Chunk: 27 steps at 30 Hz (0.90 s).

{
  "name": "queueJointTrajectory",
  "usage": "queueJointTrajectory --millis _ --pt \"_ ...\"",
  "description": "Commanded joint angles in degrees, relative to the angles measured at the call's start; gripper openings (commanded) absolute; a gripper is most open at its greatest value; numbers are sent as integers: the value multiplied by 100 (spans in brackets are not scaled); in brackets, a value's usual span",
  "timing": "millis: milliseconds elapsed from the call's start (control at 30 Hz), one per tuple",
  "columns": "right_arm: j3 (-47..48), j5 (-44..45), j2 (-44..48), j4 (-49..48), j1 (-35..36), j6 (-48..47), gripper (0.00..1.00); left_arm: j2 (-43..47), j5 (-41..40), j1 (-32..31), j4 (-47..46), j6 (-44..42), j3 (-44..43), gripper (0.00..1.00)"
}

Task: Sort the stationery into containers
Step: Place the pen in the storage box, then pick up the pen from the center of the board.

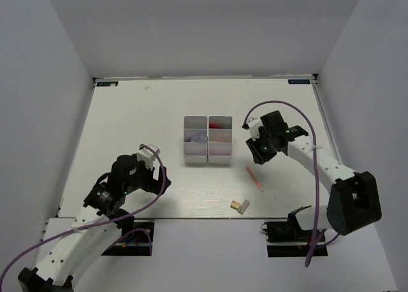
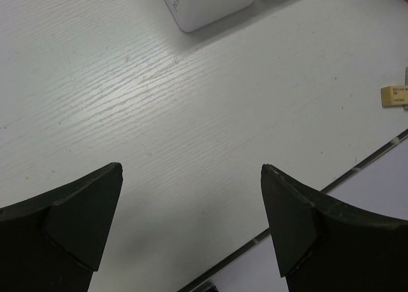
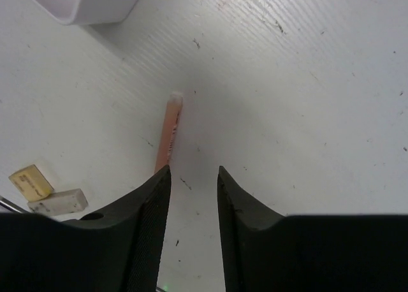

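Right jaws part-open, empty, low over the bench just right of the trays (image 1: 195,157). Left jaws spread wide, empty, parked near-left of the trays. Pen (image 3: 169,134) lies loose near-right of the trays, beyond one jaw tip, not between them. Eraser (image 1: 240,205) sits further out. I'd shift sideways to straddle the pen, square across its shaft, drop, then pinch mid-length.
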<state>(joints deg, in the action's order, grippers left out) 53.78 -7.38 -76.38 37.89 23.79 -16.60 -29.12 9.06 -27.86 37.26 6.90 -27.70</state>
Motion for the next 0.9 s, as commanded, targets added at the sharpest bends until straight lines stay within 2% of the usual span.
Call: queueJointTrajectory --millis 0,367,867 --pt "45 272 -245 70 160 192 38 47 114 26 -87 -22 11 100" --pt "-289 649 -878 -606 635 605 40 -14 192 52 -78 -57 2 100" --pt "-834 949 -967 -1371 811 1194 41 73 202 26 -78 -66 2 100"
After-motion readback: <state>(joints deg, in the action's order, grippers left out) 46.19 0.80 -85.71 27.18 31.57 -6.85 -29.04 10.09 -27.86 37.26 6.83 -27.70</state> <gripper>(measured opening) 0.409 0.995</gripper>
